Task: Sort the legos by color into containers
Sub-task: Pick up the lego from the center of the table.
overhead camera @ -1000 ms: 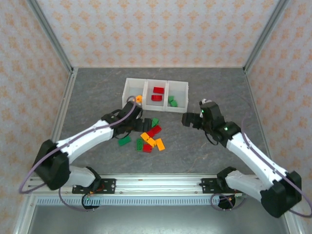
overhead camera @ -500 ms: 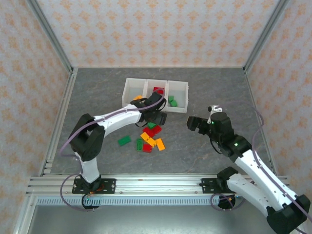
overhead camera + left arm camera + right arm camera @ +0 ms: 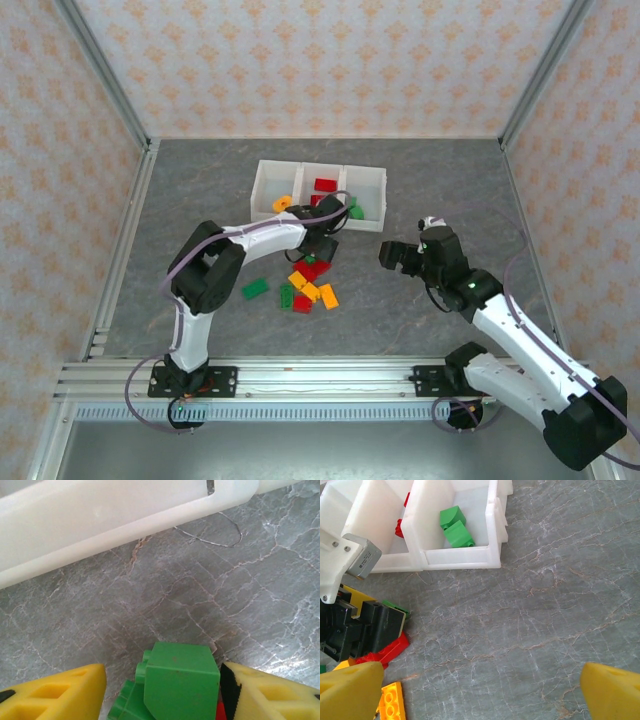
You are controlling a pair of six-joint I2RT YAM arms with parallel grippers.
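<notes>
The containers (image 3: 318, 172) stand at the back of the table, three joined white bins. An orange ring (image 3: 282, 203) lies in the left bin, red legos (image 3: 325, 185) in the middle, green ones (image 3: 355, 210) in the right. The loose legos (image 3: 310, 285) lie in a pile in front. My left gripper (image 3: 322, 247) is down at the pile's far edge. Its jaws stand round a green brick (image 3: 182, 675): the right pad touches it, the left finger (image 3: 75, 690) is a gap away. My right gripper (image 3: 480, 690) hovers open over bare table to the right, holding nothing.
A lone green brick (image 3: 255, 288) lies left of the pile. In the right wrist view a red brick (image 3: 387, 652) and an orange one (image 3: 390, 702) lie beside the left gripper. The bins' front wall (image 3: 100, 525) is just beyond the green brick.
My left gripper swung right from the pile's left side toward the bins, came down at the pile's far edge, and its jaws have narrowed. The right gripper shifted only slightly.
</notes>
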